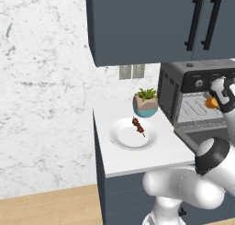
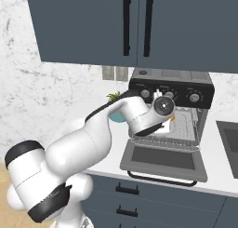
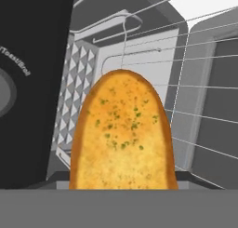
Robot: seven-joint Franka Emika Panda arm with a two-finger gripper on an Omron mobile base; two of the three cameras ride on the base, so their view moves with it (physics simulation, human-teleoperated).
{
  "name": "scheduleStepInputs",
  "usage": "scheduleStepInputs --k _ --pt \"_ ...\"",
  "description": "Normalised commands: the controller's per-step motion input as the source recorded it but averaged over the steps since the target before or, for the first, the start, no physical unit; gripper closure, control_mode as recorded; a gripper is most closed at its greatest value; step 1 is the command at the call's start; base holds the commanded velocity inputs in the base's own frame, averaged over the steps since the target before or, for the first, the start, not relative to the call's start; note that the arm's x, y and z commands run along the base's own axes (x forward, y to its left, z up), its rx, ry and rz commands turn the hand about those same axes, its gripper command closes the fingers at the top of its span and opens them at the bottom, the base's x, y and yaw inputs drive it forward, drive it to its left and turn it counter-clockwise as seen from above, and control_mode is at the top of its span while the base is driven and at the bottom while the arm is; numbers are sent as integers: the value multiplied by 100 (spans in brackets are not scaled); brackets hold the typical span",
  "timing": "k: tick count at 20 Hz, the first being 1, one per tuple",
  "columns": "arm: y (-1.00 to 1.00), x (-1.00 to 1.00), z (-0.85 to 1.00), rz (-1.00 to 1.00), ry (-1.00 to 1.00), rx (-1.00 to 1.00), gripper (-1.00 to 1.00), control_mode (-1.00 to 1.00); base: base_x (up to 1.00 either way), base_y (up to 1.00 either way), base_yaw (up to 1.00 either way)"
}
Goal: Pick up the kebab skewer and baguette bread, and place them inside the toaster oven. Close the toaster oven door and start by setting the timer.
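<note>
At the mouth of the open oven (image 2: 195, 124), the claw (image 1: 219, 98) gripped the small bread (image 3: 123, 134) by one end, its free end aimed over the wire rack (image 3: 204, 97). Light and crusty, it looked stiff enough to hold across the middle, though a hard squeeze could crush it. Back on the table (image 1: 137, 160), the meat skewer (image 1: 138, 126) lay on its white plate (image 1: 120, 137), thin and best taken across its chunks.

text: "Toast/Broil", start cut off | on: toaster oven (image 3: 32, 83) front panel, beside a knob
</note>
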Motion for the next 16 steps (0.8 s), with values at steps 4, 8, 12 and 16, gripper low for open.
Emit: scheduleStepInputs --k 4,8,12,16 --pt "1 29 0 0 0 0 100 -100 0 0 0" --pt "1 35 -1 0 0 0 100 -100 0 0 0" --pt "0 21 -17 0 0 0 100 -100 0 0 0" --pt "-6 0 -23 0 0 0 100 -100 0 0 0"
